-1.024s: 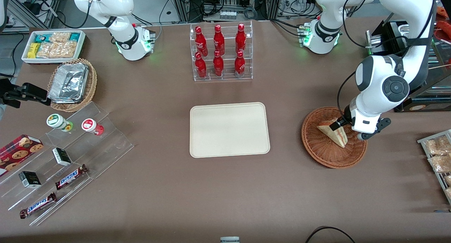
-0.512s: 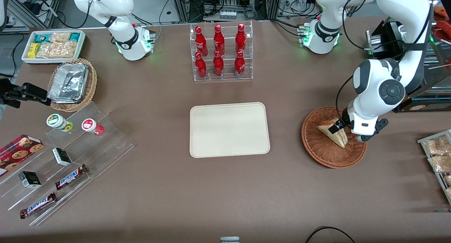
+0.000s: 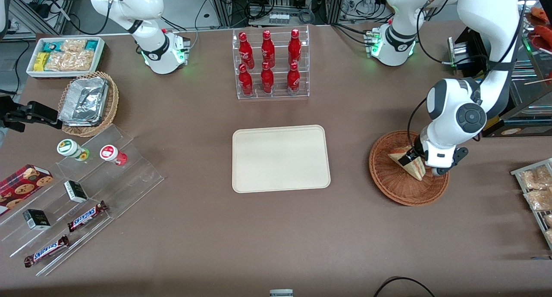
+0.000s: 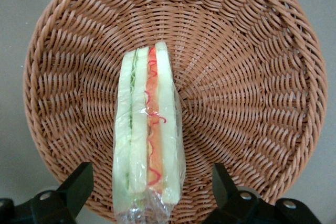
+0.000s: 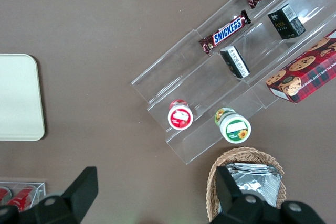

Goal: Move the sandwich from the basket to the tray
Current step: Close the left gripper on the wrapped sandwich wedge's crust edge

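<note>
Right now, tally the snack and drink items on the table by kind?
Red bottles in the clear rack: 6
Snickers bars: 2
Small dark boxes: 2
Round cups: 2
Cookie box: 1
Sandwich in the basket, end effector open astride it: 1
Total: 14

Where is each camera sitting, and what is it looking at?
Front view: faces the robots across the table; shows both arms, the tray and the basket.
Left wrist view: sits on the working arm, looks down at the sandwich in the basket; the open gripper straddles the sandwich.
Right wrist view: sits on the parked arm, looks down at the snack rack; its own fingers show.
Shared: the sandwich and basket appear in front and left wrist views.
</note>
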Controlling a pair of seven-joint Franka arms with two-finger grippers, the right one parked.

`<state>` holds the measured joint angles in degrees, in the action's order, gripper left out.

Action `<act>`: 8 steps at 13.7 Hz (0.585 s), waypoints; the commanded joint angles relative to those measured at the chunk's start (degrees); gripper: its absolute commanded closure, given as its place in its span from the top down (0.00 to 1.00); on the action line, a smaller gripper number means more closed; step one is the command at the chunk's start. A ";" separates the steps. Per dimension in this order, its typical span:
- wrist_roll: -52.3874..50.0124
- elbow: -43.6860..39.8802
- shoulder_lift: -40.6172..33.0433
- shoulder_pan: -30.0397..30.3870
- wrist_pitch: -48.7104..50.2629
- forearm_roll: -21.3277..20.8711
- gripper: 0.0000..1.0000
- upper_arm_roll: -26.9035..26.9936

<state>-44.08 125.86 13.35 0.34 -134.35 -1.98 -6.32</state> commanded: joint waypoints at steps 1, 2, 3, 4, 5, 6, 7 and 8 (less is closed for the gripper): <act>-1.97 1.05 0.53 -0.25 -2.67 -0.75 1.00 -0.01; -2.49 1.40 1.06 -0.25 -3.20 -0.75 1.00 -0.01; -2.67 1.75 1.41 -0.25 -3.46 -0.75 1.00 -0.01; -2.76 2.02 1.33 -0.25 -3.73 -0.75 0.97 0.08; -2.76 2.11 1.33 -0.25 -3.73 -0.75 0.86 0.08; -3.02 2.11 1.41 -0.25 -3.73 -0.75 0.59 0.08; -3.03 2.19 1.41 -0.25 -3.64 -0.75 0.24 0.08; -2.68 2.28 1.33 -0.25 -3.47 -0.84 0.05 0.16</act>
<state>-45.62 127.22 15.22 0.34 -136.85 -1.98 -6.32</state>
